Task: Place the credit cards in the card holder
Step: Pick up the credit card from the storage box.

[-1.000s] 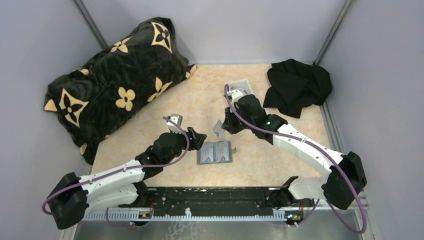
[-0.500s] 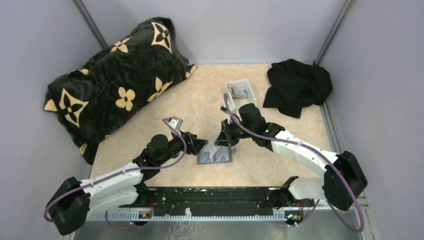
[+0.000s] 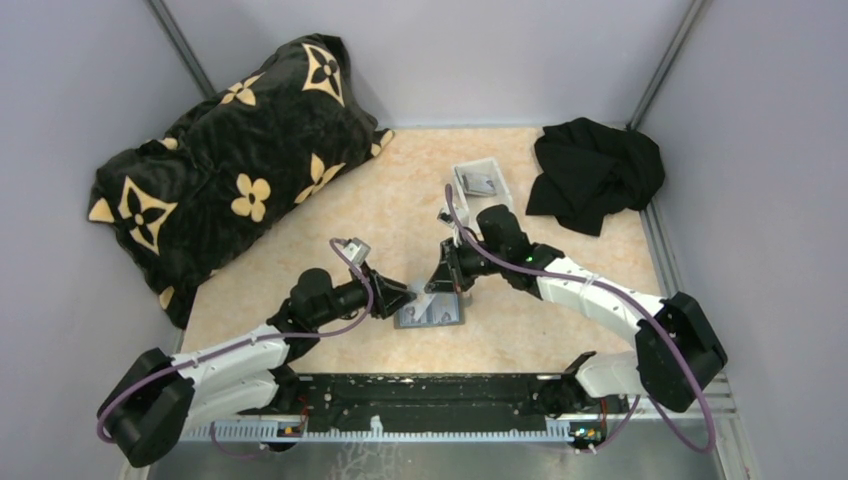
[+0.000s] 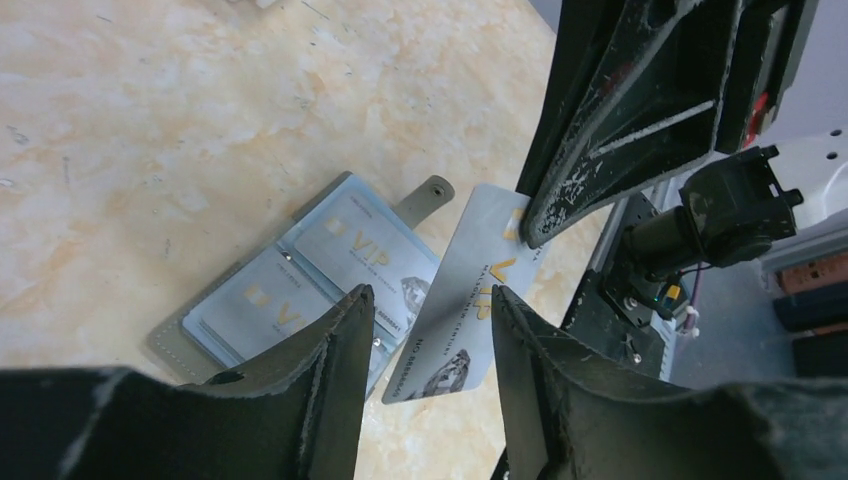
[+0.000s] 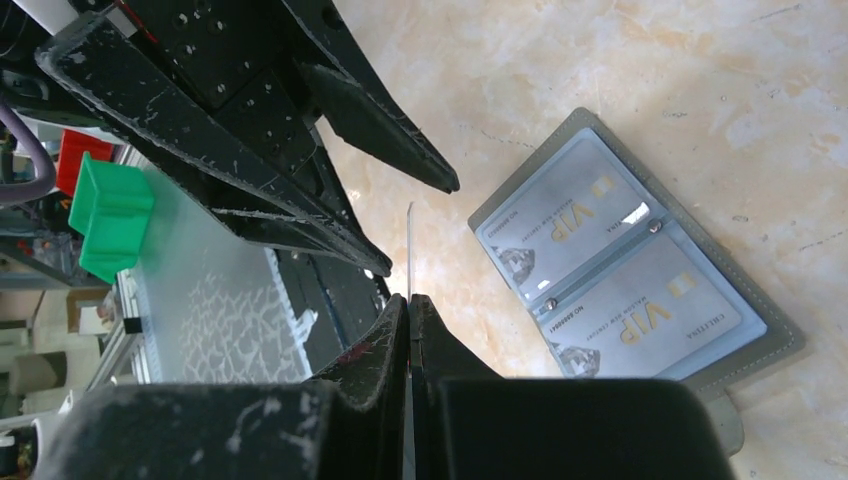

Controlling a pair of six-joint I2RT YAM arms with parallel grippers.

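Note:
The grey card holder (image 3: 432, 313) lies open on the table, with a VIP card in each panel; it also shows in the left wrist view (image 4: 290, 285) and the right wrist view (image 5: 625, 285). My right gripper (image 3: 436, 287) (image 5: 408, 300) is shut on a silvery credit card (image 4: 465, 300), which is seen edge-on in the right wrist view (image 5: 410, 245) and is tilted over the holder's left edge. My left gripper (image 3: 403, 297) (image 4: 430, 295) is open, its fingers on either side of the card's free end. I cannot tell whether they touch it.
A small white tray (image 3: 478, 181) with more cards stands behind the right arm. A black cloth (image 3: 595, 170) lies at the back right. A black flowered blanket (image 3: 230, 170) fills the back left. The table's near edge rail (image 3: 430, 395) is just below the holder.
My right gripper has carried the card from near the tray down to the holder's left edge. My left gripper has moved toward the front, up to the card.

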